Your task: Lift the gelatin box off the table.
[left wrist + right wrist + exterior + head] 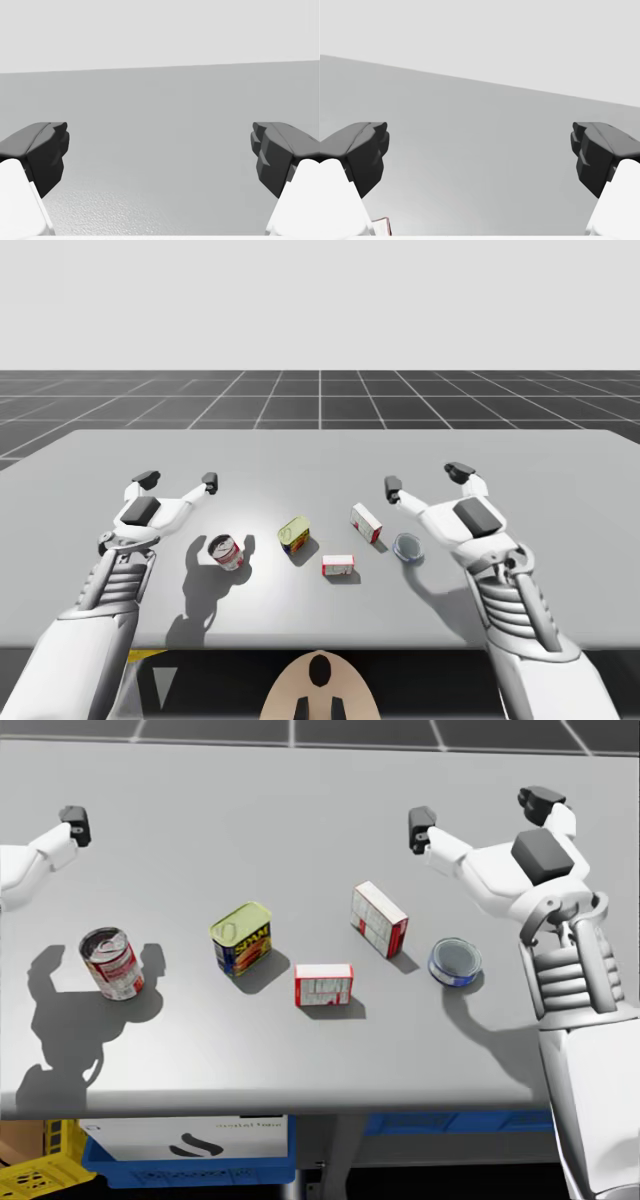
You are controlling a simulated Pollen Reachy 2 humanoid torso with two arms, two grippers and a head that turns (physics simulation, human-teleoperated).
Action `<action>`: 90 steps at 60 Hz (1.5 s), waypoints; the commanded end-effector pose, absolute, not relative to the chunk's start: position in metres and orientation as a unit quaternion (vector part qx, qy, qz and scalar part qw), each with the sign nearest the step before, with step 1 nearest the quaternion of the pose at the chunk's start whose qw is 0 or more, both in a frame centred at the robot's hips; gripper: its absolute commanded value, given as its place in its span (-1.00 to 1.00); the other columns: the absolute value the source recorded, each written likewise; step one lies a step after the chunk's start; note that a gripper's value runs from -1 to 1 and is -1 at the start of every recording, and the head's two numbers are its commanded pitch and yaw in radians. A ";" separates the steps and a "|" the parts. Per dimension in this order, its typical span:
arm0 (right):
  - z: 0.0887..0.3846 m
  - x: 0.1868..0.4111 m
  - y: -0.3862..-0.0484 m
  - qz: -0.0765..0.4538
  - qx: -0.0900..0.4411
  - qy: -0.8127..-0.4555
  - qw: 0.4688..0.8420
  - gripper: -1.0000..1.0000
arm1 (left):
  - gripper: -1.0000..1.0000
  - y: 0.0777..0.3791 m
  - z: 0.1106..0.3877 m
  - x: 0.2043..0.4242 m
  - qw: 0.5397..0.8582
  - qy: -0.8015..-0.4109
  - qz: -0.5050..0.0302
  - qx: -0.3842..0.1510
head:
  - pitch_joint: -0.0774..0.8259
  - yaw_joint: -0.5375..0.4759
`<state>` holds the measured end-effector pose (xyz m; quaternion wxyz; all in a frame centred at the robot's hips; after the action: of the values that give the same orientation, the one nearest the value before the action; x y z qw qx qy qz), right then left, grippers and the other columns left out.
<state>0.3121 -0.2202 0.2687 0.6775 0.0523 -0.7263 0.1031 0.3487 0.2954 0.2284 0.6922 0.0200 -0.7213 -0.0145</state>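
Well, both arms are up over the grey table (300, 455), and neither has anything in its grasp. My left gripper (178, 479) hangs above the table's left part with its fingers spread wide, and the left wrist view has bare tabletop ahead of it. My right gripper (426, 478) is out on the right, fingers just as wide apart, nothing between them. And the target: the small red-and-white box (323, 985) sits on the table near the front edge, about the middle, well apart from both grippers. Behind it and a little to the right is a larger red-and-white box (379, 919), turned at an angle, near the small one but not touching. Left of the small box sits a rectangular tin with a yellow top (243, 938), and further left a round red-and-white can (112, 963) stands upright. A low blue round can (455, 962) rests on the right, just beside the larger box, close to my right forearm.
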 end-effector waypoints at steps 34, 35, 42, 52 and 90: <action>0.223 0.157 -0.117 0.113 0.165 -0.652 0.731 -1.00 | -1.00 0.296 0.226 0.350 0.691 -0.722 -0.013 0.031 | 0.78 -0.06; 0.221 0.156 -0.115 0.114 0.166 -0.651 0.732 -1.00 | -1.00 0.296 0.226 0.350 0.691 -0.722 -0.013 0.031 | 0.78 -0.06; 0.206 0.158 -0.104 0.106 0.174 -0.639 0.741 -1.00 | -1.00 0.296 0.226 0.351 0.692 -0.721 -0.014 0.033 | 0.78 -0.06; 0.192 0.173 -0.092 0.074 0.176 -0.627 0.755 -1.00 | -1.00 0.296 0.225 0.351 0.691 -0.722 -0.015 0.036 | 0.78 -0.05; 0.175 0.204 -0.045 0.021 0.172 -0.614 0.770 -1.00 | -1.00 0.295 0.227 0.350 0.685 -0.727 -0.016 0.045 | 0.77 -0.03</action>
<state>0.1998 -0.0887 0.1625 0.7756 0.1222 -0.6134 0.0849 0.3501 0.2955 0.2265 0.6858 0.0448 -0.7262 -0.0163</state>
